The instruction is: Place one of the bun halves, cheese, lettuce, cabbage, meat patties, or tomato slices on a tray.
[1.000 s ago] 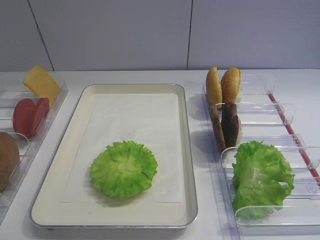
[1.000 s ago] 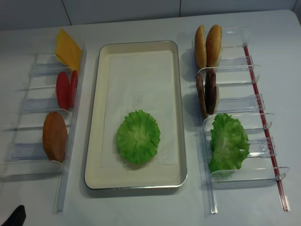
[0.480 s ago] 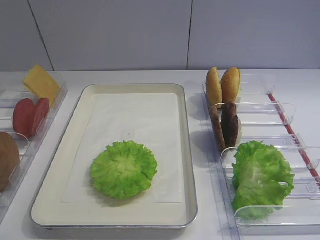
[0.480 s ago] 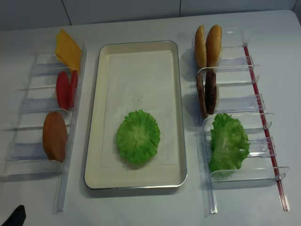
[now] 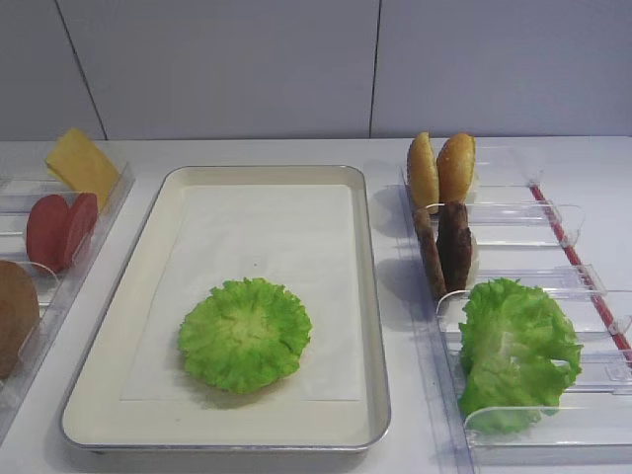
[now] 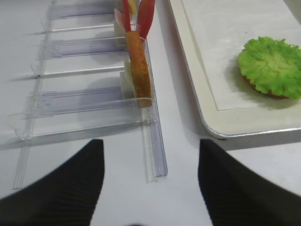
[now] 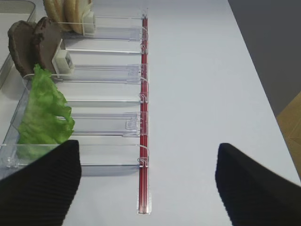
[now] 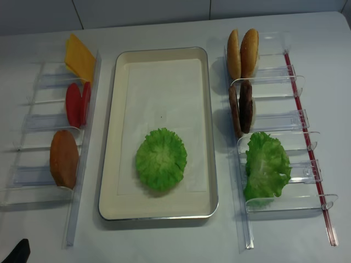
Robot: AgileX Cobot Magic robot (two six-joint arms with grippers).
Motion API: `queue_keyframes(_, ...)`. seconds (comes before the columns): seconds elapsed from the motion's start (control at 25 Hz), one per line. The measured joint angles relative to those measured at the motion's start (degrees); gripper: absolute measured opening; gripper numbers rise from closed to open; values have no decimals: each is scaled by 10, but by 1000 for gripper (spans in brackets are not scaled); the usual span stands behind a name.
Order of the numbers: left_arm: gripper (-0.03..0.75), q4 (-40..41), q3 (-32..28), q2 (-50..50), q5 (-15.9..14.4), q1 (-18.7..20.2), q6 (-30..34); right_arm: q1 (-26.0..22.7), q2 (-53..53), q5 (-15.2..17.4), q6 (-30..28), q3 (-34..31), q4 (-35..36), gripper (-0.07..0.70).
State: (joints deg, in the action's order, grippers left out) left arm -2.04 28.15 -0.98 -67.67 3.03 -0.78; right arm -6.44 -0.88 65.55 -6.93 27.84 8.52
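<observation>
**Lettuce down on the tray, both tools drawn back**

On the far left of the tabletop (image 8: 164, 241), a clear rack (image 8: 41, 123) holds the cheese (image 8: 79, 56), the tomato slices (image 8: 78, 104) and one bun half (image 8: 64, 159) standing on edge. The left tool (image 6: 146, 188) hangs low over the tabletop beside that rack, its fingers partly open with nothing between them.

In the middle, the lettuce (image 8: 161, 159) lies flat on the paper liner in the near half of the tray (image 8: 109, 164); the left wrist view shows an orange-brown edge peeking out beneath it. Nothing has moved over the last second: the lettuce sits where it was and no arm reaches over the tray, so this placement looks finished.

To the right, a second rack (image 8: 274, 137) carries two bun halves (image 8: 242, 53), the meat patties (image 8: 241, 108) and the cabbage (image 8: 266, 166). The right tool (image 7: 146, 183) hovers beyond this rack, wide apart and empty, near the cabbage.
</observation>
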Motion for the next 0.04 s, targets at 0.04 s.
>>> queue_keyframes(0.04,413,0,0,0,0,0,0,0,0,0,0,0,0,582)
